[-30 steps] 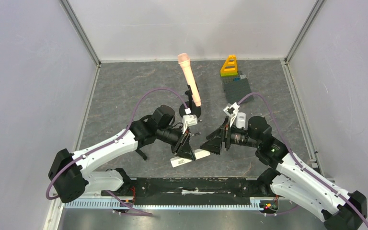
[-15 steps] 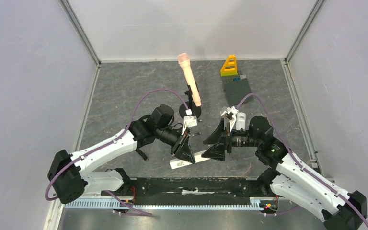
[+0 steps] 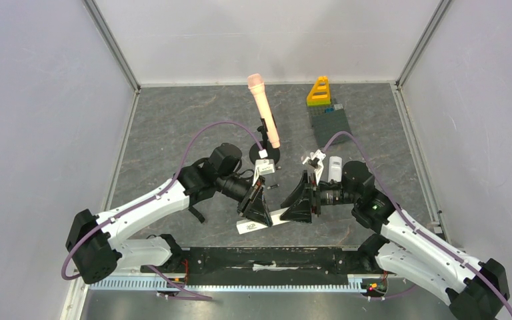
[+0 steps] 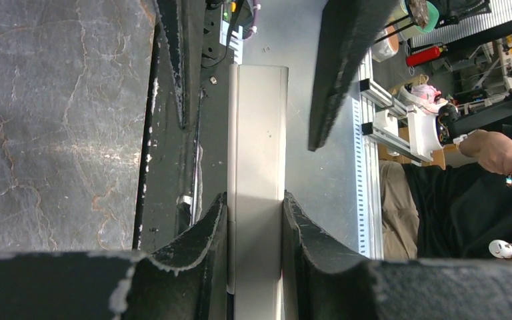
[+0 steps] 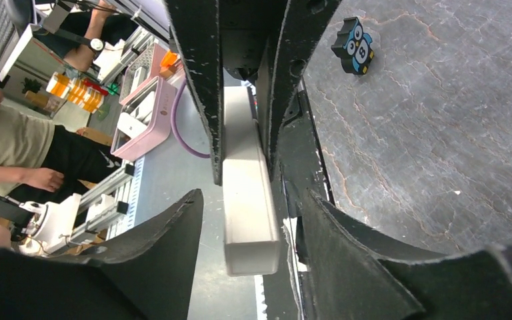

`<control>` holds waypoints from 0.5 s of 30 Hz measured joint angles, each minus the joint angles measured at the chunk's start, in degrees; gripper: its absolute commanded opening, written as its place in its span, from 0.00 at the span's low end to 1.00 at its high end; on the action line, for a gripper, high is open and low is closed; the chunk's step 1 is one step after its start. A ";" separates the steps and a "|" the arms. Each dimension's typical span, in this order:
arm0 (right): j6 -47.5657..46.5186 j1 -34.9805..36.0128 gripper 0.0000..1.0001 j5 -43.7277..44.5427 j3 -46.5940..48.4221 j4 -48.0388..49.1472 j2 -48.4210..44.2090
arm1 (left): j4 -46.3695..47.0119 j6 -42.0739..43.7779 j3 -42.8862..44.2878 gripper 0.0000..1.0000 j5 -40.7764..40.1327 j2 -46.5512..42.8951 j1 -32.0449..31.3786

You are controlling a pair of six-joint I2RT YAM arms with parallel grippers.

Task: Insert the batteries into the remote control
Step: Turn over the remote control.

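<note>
The remote control [image 3: 267,221] is a long white bar held above the table's near edge. My left gripper [image 3: 256,205] is shut on it, and in the left wrist view both fingers [image 4: 208,233] press the remote control [image 4: 257,147] at its sides. My right gripper [image 3: 298,203] faces it from the right. In the right wrist view the remote control's [image 5: 248,200] free end lies between the jaws of my right gripper [image 5: 251,195], which stands open with a gap on each side. The batteries are on the table behind my grippers.
A pink microphone [image 3: 264,110] leans on a black stand at the back centre. An orange and yellow triangle piece [image 3: 319,92] sits on a grey studded plate [image 3: 330,123] at the back right. A small owl-shaped token [image 5: 353,47] lies on the dark floor.
My right gripper has shifted toward the near edge over the remote control's free end and its jaws have narrowed. My left gripper has kept its hold with only a slight shift.
</note>
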 measured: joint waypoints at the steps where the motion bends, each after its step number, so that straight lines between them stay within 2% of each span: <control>1: -0.07 0.02 0.54 0.00 0.00 -0.02 0.24 | 0.00 0.00 0.04 0.02 0.20 0.00 0.00; 7: 0.13 0.04 0.52 0.00 0.00 -0.07 0.90 | 0.15 0.02 0.39 0.02 0.70 -0.22 0.00; 9: 0.13 0.13 0.45 0.00 -0.02 -0.04 0.94 | 0.22 0.00 0.39 0.02 0.81 -0.39 0.00; 11: 0.31 0.20 0.32 -0.28 -0.02 0.00 1.01 | 0.24 0.02 0.39 0.04 0.74 -0.66 0.02; 12: 0.44 0.28 0.25 -0.46 0.00 0.22 1.01 | 0.24 0.00 0.39 0.11 0.57 -0.68 0.02; 14: 1.01 0.44 0.12 -0.98 0.00 0.59 1.01 | 0.17 0.02 0.39 0.36 0.55 -0.68 0.00; 15: 1.29 0.39 0.09 -1.11 0.00 0.72 1.03 | 0.22 0.02 0.39 0.50 0.61 -0.74 0.00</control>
